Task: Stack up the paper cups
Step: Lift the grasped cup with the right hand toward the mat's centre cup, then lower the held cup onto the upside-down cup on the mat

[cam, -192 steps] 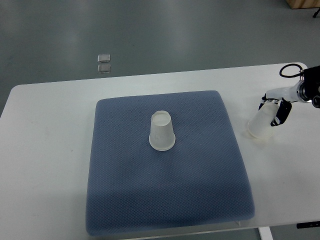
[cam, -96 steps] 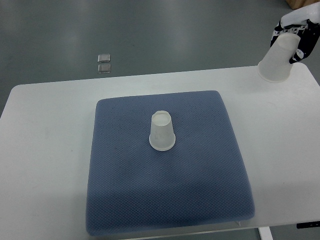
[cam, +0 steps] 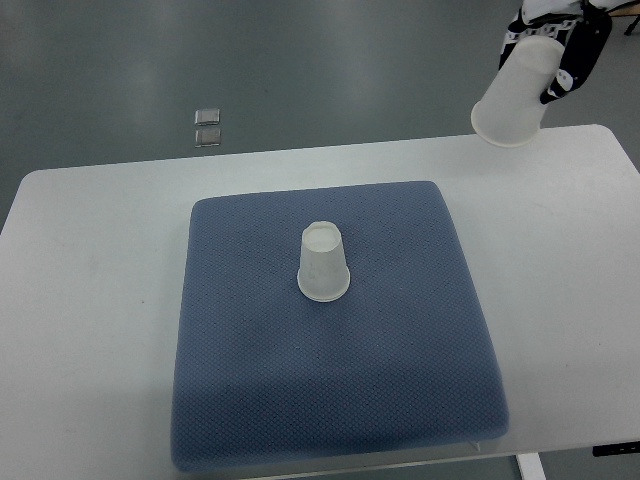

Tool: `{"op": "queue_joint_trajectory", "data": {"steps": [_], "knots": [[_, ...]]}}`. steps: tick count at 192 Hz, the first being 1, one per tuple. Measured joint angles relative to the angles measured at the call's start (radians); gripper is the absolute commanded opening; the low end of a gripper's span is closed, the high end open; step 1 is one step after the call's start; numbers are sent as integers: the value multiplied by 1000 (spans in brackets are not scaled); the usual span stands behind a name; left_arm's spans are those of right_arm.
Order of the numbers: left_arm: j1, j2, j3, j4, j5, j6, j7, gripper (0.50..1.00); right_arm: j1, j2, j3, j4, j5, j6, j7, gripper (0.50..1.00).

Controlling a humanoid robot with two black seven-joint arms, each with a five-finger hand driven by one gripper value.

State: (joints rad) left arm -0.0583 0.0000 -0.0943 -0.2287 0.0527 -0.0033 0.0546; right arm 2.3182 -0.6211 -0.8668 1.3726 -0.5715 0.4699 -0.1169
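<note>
A white paper cup (cam: 324,264) stands upside down near the middle of the blue mat (cam: 260,400). My right hand (cam: 556,38) is at the top right of the picture, raised high above the table's far right corner. It is shut on a second white paper cup (cam: 517,94), held tilted with its mouth pointing down and to the left. The held cup is well to the right of and beyond the cup on the mat. My left arm does not show.
The mat lies on a white table (cam: 90,330). Two small clear squares (cam: 208,127) lie on the grey floor beyond the table's far edge.
My right hand has lifted its cup off the table at the right and carried it up, away and a little to the left. The cup on the mat has not moved.
</note>
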Motion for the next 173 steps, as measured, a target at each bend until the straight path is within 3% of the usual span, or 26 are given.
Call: {"op": "queue_joint_trajectory", "data": {"steps": [81,173], "knots": [[0,0,-2,0,0,0,0,1000,48,448,14,-42,255,-76,5,754],[2,0,0,0,-1,0,0,1000,-57,571,14,-85,312,-145,13,756]]}}
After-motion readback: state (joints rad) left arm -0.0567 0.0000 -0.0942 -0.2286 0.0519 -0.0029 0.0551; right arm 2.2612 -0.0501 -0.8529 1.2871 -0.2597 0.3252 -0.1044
